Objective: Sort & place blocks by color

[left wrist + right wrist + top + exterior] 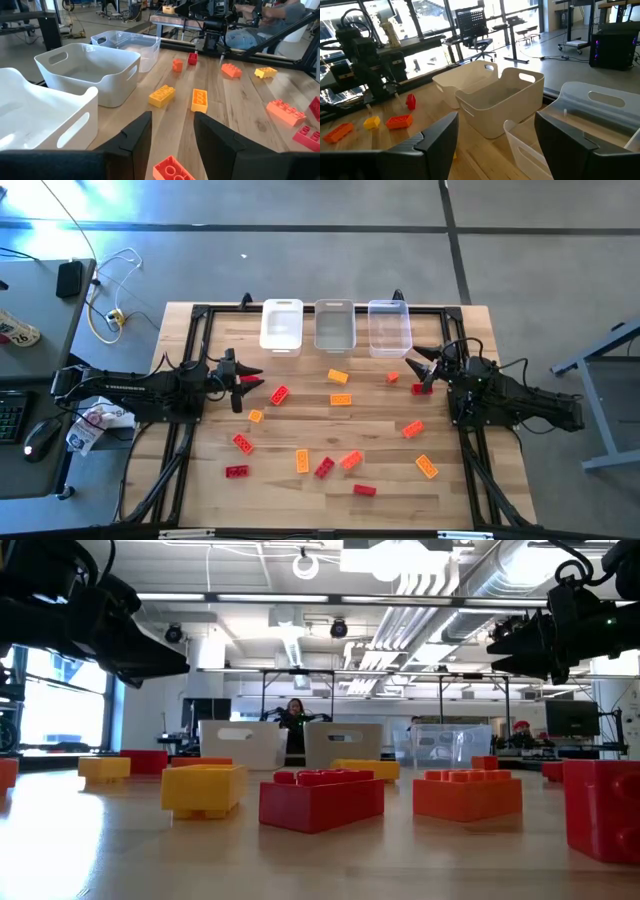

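Several small blocks in red, yellow-orange and orange-red lie scattered flat on the wooden table (300, 430), such as a red block (278, 394), a yellow-orange block (341, 399) and an orange-red block (412, 429). My left gripper (245, 380) hovers open at the table's left side, pointing toward the right edge. The red block (172, 170) lies on the table just ahead of and below its fingers. My right gripper (420, 365) hovers open at the right side, near the clear bin, with a small red block (421, 388) on the table beside it. Neither gripper holds anything.
Three bins stand in a row at the table's far edge: a white bin (282, 326), a greyish bin (334, 327) and a clear bin (389, 328). A black frame (200, 315) runs round the table. A person (294, 725) shows in the room behind.
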